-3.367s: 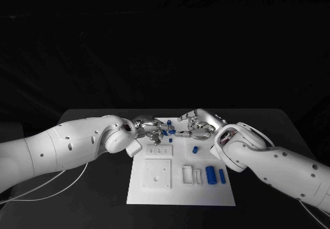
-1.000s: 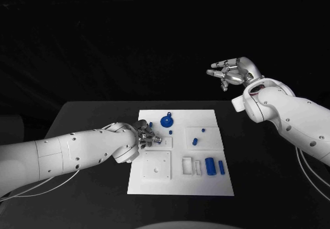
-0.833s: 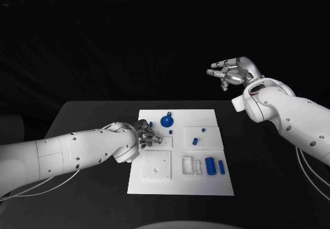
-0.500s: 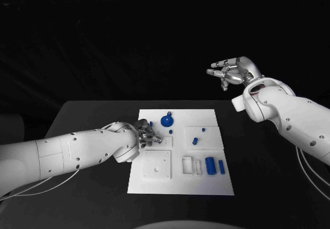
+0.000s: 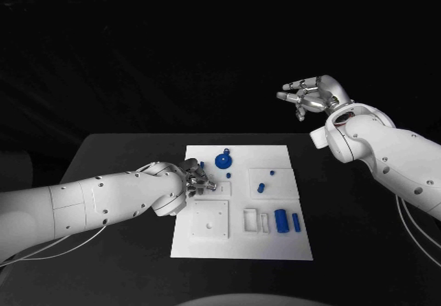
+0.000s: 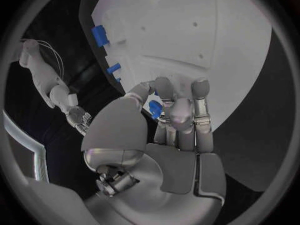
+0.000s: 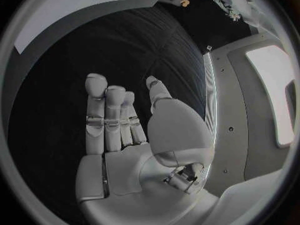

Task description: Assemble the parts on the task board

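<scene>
Black surface [image 5: 120, 159] under a dark backdrop, with the flat white task board plate [image 5: 241, 252] lying in the middle. Left hand [image 5: 195, 180] sits low over the board's left edge, and its wrist view has a small blue part [image 6: 155, 109] pinched between thumb and fingertips [image 6: 200, 87]. Right hand [image 5: 310, 95] is raised well above the far right of the surface, fingers apart and loosely curled, holding nothing. On the board: a round blue knob-like piece [image 5: 224, 161] near the far end, a small blue peg [image 5: 261, 188] mid-board, and two blue cylinders [image 5: 287, 222] lying side by side near the right edge.
</scene>
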Available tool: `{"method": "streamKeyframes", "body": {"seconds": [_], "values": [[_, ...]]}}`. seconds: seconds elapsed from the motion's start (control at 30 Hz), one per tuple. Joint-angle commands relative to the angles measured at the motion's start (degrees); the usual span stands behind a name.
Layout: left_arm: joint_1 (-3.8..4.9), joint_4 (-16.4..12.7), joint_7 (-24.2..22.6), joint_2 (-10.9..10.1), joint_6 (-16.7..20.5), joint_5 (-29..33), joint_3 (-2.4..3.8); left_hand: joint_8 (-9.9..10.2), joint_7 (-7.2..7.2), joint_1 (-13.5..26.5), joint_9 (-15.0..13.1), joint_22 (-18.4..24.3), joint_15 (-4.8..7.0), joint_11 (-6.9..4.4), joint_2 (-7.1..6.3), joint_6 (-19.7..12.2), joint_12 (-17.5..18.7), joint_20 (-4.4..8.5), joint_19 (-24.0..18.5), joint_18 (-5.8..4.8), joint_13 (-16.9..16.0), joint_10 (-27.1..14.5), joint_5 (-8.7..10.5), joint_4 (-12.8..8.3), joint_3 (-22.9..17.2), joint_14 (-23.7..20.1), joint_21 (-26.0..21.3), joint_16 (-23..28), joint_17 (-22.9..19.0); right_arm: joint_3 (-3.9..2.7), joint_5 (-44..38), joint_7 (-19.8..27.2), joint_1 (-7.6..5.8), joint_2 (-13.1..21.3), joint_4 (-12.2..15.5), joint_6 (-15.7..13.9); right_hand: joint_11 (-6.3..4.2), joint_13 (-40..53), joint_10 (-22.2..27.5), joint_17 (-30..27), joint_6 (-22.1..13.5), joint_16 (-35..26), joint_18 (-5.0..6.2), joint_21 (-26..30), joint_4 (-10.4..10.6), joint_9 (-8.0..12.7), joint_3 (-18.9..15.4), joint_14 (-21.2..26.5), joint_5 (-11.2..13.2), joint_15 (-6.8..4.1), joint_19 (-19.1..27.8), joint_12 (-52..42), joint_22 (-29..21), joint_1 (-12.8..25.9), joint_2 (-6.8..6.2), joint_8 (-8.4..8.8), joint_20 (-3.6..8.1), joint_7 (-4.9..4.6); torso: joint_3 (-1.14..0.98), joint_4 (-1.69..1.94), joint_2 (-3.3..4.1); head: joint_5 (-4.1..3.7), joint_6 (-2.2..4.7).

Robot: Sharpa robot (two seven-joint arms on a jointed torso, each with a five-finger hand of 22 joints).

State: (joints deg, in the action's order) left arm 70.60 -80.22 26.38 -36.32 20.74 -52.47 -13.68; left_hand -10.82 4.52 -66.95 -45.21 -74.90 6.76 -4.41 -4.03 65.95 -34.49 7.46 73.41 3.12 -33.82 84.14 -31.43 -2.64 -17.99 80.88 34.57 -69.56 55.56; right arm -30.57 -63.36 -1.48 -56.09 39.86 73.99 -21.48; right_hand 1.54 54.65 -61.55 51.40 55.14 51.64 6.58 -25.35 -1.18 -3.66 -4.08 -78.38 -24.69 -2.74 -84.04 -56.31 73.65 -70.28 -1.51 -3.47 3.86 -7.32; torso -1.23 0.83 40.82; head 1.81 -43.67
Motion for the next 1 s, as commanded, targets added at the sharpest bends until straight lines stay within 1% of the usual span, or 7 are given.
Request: {"method": "streamKeyframes", "body": {"seconds": [0.03,0.27,0.33,0.47,0.6,0.7,1.0], "values": [[-0.11,0.09,0.44,0.15,-0.99,1.58,-0.04,-0.4,-6.14,0.39,-0.04,-1.02,0.03,-0.36,0.14,6.56,-0.36,-0.38,0.15,0.4,0.09,2.47,-0.27,-3.72,-3.43,0.46,0.23,0.06,0.04,-0.04,-0.55,0.09,-0.01,-0.13,-0.09,0.88,-0.24,-0.08,-0.09,-0.06,0.38,0.31,0.97,-0.08,0.45,-0.08,-0.01,-0.07,-0.24,-0.21,-2.43,-0.22,0.08,0.32,0.32,-0.14,0.14,0.16,-0.02,-0.02,0.0,-0.03,-0.02],[-0.08,0.05,0.5,0.07,-1.3,3.47,-0.02,-0.45,-6.36,1.62,-0.39,-1.02,-0.09,-0.44,1.05,7.28,-1.06,-0.78,0.2,0.67,0.8,2.51,-0.26,-4.76,-3.49,0.88,0.45,0.12,0.56,-0.03,-0.71,-0.1,-0.01,-0.22,-0.26,0.98,-0.24,-0.05,-0.11,-0.05,0.38,0.31,0.97,-0.07,0.41,-0.08,0.01,-0.07,-0.28,-0.21,-2.42,-0.25,0.08,0.23,0.33,-0.14,0.14,0.16,-0.08,-0.02,0.01,-0.04,0.0],[-0.05,0.04,0.52,0.03,-1.49,4.23,-0.01,-0.77,-6.51,2.26,-0.77,-1.0,-0.09,-0.51,1.79,7.48,-1.36,-0.73,0.32,0.66,0.83,2.52,-0.06,-4.67,-3.6,1.04,0.5,0.1,0.7,-0.03,-0.92,-0.27,-0.01,-0.27,-0.31,0.96,-0.24,-0.08,-0.1,-0.04,0.36,0.32,0.97,-0.09,0.4,-0.08,-0.04,-0.08,-0.4,-0.21,-2.43,-0.25,0.11,0.24,0.21,-0.14,0.15,0.15,-0.1,-0.01,0.0,-0.07,-0.02],[0.02,-0.05,0.5,-0.11,-1.72,5.23,0.03,-1.54,-6.74,4.19,-1.93,-1.11,-0.06,-0.62,3.11,7.54,-2.06,-0.65,0.5,0.45,1.0,2.52,0.04,-5.9,-4.02,1.33,1.11,-0.18,1.34,-0.03,-1.2,-0.65,-0.01,-0.36,-0.4,0.83,-0.25,-0.05,-0.16,-0.03,0.4,0.35,0.96,-0.21,0.4,-0.08,-0.04,-0.13,-0.47,-0.21,-2.46,-0.28,0.15,0.27,0.17,-0.15,0.15,0.17,-0.14,0.0,-0.05,0.08,0.03],[0.12,-0.19,0.48,-0.3,-1.8,5.58,0.19,-1.58,-6.74,4.56,-2.25,-1.16,-0.05,-0.61,3.45,7.58,-2.25,-0.64,0.52,0.43,1.1,2.52,0.01,-6.42,-4.1,1.4,1.4,-0.28,1.6,-0.03,-1.3,-0.96,-0.01,-0.41,-0.47,0.73,-0.26,-0.02,-0.23,-0.01,0.38,0.39,0.96,-0.36,0.43,-0.07,0.01,-0.18,-0.49,-0.24,-2.5,-0.32,0.2,0.27,0.22,-0.12,0.17,0.17,-0.12,0.05,-0.05,0.12,0.09],[0.33,-0.12,0.52,-0.39,-1.76,5.65,0.29,-1.61,-6.77,4.69,-2.37,-1.21,-0.04,-0.62,3.59,7.63,-2.36,-0.64,0.56,0.41,1.09,2.52,0.02,-6.52,-4.12,1.43,1.62,-0.35,1.73,-0.03,-1.34,-1.11,-0.01,-0.48,-0.53,0.7,-0.26,-0.02,-0.23,-0.01,0.38,0.39,0.96,-0.36,0.43,-0.07,0.01,-0.18,-0.49,-0.24,-2.5,-0.32,0.2,0.27,0.22,-0.12,0.17,0.17,-0.09,-0.04,-0.02,0.27,0.19],[0.64,0.24,0.78,-0.25,-1.84,5.24,0.36,-1.57,-6.78,5.44,-2.71,-1.21,-0.05,-0.63,3.92,7.66,-2.48,-0.63,0.47,0.39,1.15,2.51,-0.16,-7.3,-4.49,1.45,1.93,-0.45,2.0,-0.03,-1.38,-1.28,-0.01,-0.72,-0.82,0.91,-0.27,-0.03,-0.25,-0.02,0.43,0.37,0.97,-0.31,0.39,-0.08,0.08,-0.22,-0.39,-0.24,-2.48,-0.33,0.18,0.24,0.25,-0.14,0.18,0.17,-0.05,0.01,0.01,0.31,0.24]]}}
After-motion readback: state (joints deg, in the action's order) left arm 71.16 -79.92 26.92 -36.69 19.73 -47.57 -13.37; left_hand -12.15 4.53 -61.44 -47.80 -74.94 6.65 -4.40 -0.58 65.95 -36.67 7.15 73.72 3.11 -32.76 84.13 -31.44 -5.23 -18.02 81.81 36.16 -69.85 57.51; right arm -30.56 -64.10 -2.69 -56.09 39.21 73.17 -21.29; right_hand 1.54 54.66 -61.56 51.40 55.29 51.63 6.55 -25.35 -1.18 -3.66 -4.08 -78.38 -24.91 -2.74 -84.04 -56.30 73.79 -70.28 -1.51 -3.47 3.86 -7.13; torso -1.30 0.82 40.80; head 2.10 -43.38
